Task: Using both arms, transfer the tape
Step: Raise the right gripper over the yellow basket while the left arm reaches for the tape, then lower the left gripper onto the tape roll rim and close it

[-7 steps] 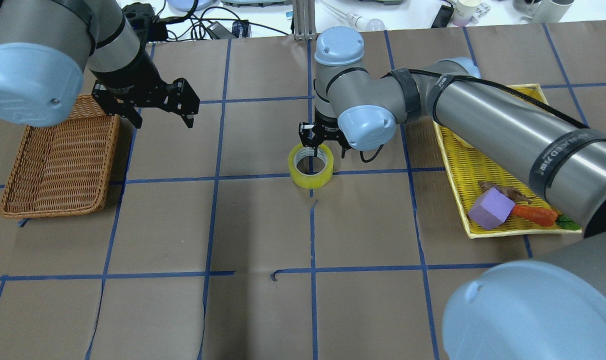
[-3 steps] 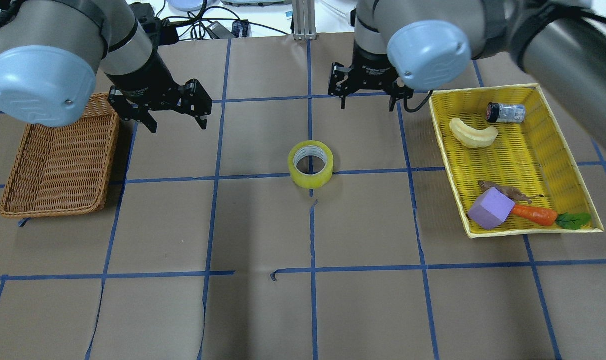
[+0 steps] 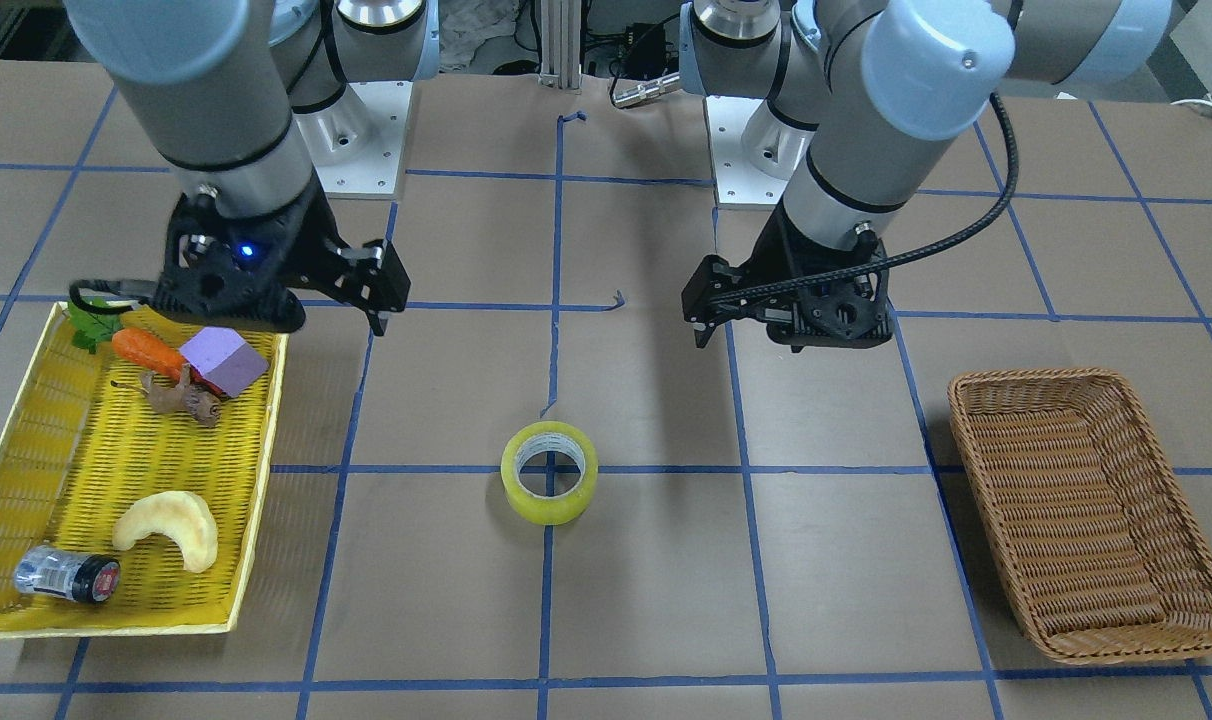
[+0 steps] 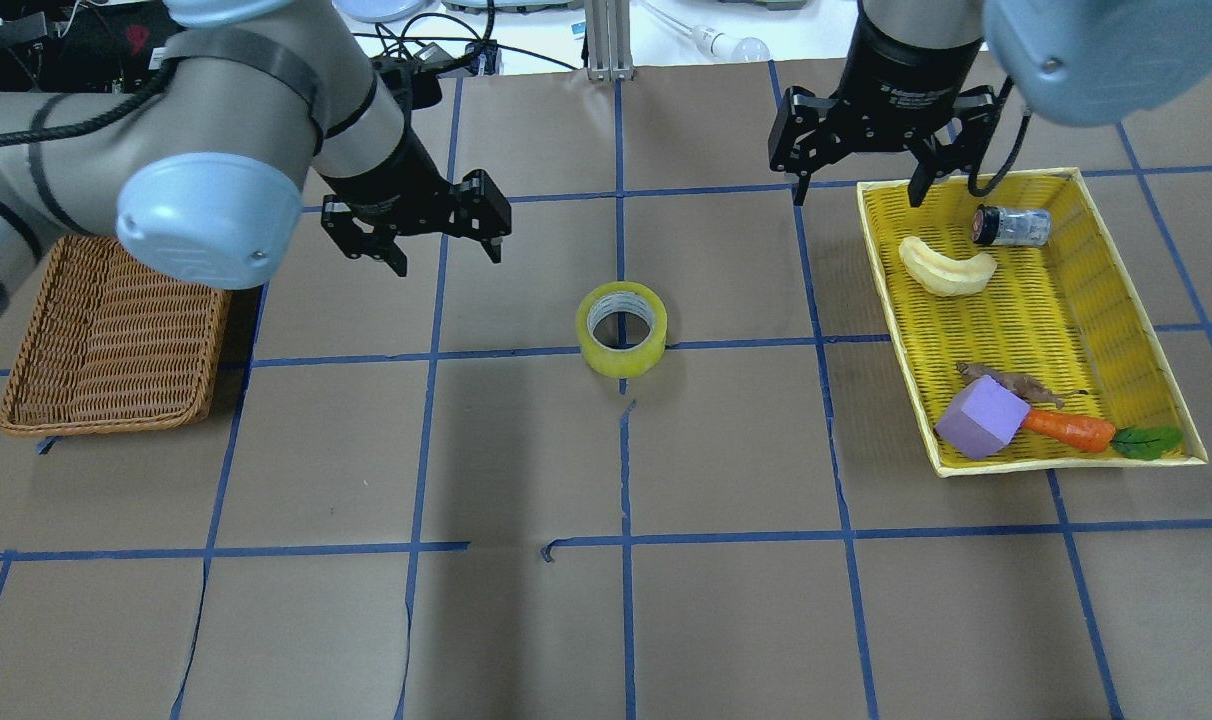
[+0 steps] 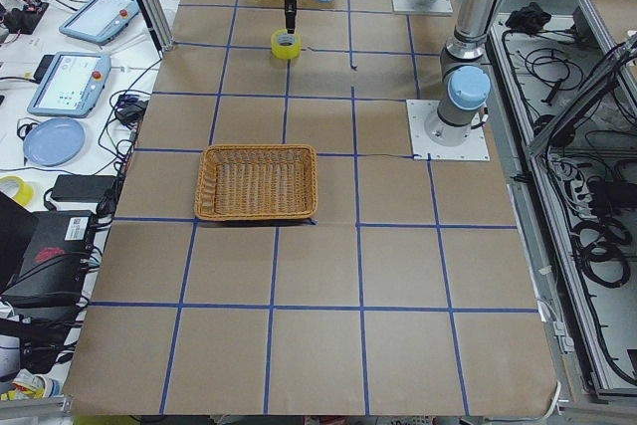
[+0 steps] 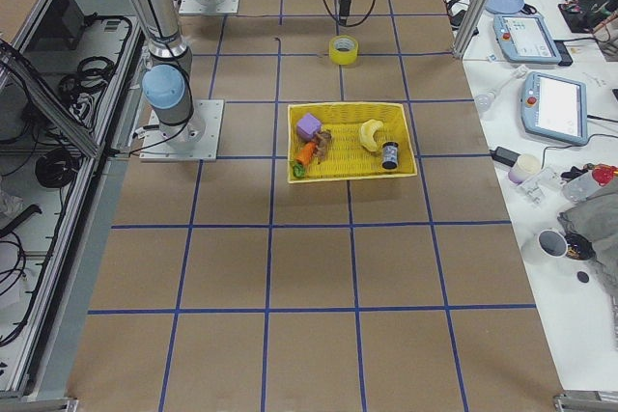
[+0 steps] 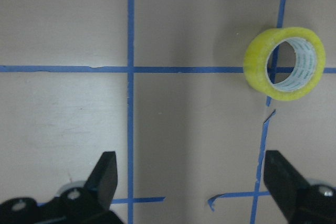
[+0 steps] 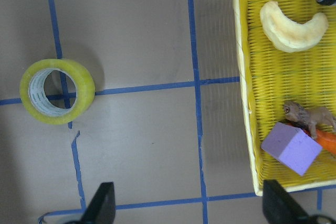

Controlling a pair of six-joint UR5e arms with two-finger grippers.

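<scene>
The tape [image 4: 621, 328], a yellow-green roll with a pale core, lies flat on the brown table at a blue line crossing, and nothing touches it. It also shows in the front view [image 3: 549, 472], the left wrist view [image 7: 284, 71] and the right wrist view [image 8: 57, 91]. My left gripper [image 4: 446, 255] is open and empty, above the table to the tape's back left. My right gripper [image 4: 858, 195] is open and empty, raised over the far left corner of the yellow tray [image 4: 888, 300]. Both open grippers show in the wrist views [image 7: 190, 166] [image 8: 189, 192].
A brown wicker basket [image 4: 106, 340] stands empty at the left. The yellow tray at the right holds a pale crescent pastry [image 4: 946, 268], a black-capped jar [image 4: 1011, 225], a purple block [image 4: 981, 418], a carrot [image 4: 1066, 428] and a small brown figure.
My right gripper has left the tape's rim, risen and moved back and right to the tray's corner. My left gripper has moved right, closer to the tape. The tape has not moved.
</scene>
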